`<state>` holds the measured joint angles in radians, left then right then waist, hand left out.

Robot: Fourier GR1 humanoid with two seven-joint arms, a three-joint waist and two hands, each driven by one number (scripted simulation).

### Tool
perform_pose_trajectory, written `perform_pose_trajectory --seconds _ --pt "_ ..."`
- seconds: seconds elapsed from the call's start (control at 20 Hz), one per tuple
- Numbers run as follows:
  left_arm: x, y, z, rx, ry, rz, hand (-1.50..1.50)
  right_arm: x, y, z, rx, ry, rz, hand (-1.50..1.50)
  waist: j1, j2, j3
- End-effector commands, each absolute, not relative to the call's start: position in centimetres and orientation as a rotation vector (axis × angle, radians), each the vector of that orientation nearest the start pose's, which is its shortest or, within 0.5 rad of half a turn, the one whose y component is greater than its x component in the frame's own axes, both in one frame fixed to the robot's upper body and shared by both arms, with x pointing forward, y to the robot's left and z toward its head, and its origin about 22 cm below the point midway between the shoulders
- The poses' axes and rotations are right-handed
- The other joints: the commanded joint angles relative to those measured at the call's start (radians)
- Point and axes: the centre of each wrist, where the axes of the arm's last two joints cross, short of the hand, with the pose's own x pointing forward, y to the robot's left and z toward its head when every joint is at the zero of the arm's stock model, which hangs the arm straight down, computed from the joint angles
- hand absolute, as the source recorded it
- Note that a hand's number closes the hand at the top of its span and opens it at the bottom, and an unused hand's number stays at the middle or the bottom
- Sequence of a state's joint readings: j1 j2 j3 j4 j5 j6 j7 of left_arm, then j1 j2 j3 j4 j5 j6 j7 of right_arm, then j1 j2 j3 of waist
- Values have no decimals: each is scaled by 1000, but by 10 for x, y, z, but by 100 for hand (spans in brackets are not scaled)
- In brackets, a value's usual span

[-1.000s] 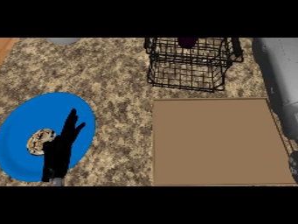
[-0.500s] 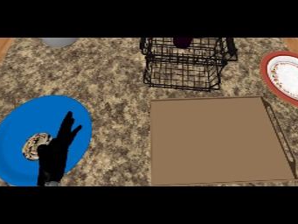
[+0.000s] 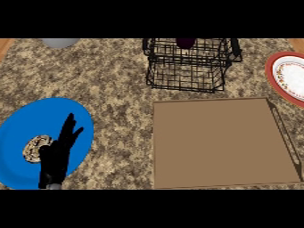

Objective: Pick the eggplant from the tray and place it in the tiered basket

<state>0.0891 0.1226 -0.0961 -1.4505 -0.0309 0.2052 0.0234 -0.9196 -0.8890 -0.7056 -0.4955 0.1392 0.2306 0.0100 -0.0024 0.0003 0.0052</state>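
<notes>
Speckled table [image 3: 108, 75], no writing anywhere. Brown tray [image 3: 220, 142] lies bare at centre-right. Blue plate [image 3: 22, 133] at left carries a small ring-shaped item [image 3: 35, 148]. Black tiered basket [image 3: 188, 64] holds the eggplant [image 3: 184, 42] on top. Left hand [image 3: 57, 153] over the blue plate, fingers straight, holding nothing.

Speckled counter [image 3: 108, 80], brown tray [image 3: 220, 142], wire basket [image 3: 188, 67], blue plate [image 3: 22, 133], red-rimmed plate [image 3: 297, 80]

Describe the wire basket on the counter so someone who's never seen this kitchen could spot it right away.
Start at the big brown tray in the middle of the speckled stone counter. Just beyond its far edge stands the basket, near the counter's back. It is the only black wire cage there, stacked in tiers, with a dark purple eggplant in its top level; the things either side of it are flat round plates.
</notes>
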Motion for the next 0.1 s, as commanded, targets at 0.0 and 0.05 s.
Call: perform_pose_trajectory --seconds 0.0,0.05 --pt "214 238 -62 254 -1303 -19 0 292 -573 225 -509 -1631 -196 -150 3 9 -3" --pt "217 252 -48 265 -1303 -22 0 273 -589 246 -511 -1652 -200 -150 7 9 -2"
